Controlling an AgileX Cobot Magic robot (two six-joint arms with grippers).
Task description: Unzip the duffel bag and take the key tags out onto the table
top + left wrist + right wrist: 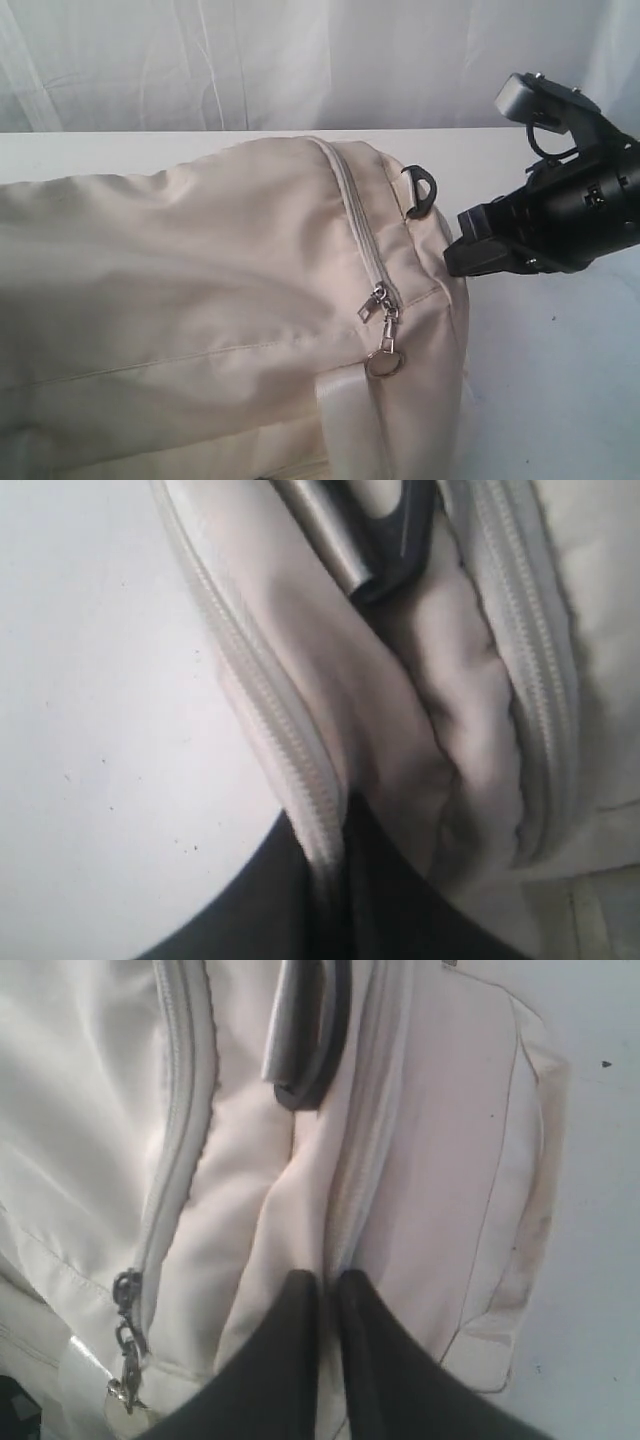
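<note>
The duffel bag [200,270] is laid across the white table [560,400], zipper [355,215] closed. Its fabric fold [290,1200] is pinched by the right gripper's [325,1282] narrowed fingers; its zipper tape [270,710] is clamped in the left gripper [325,832].
</note>
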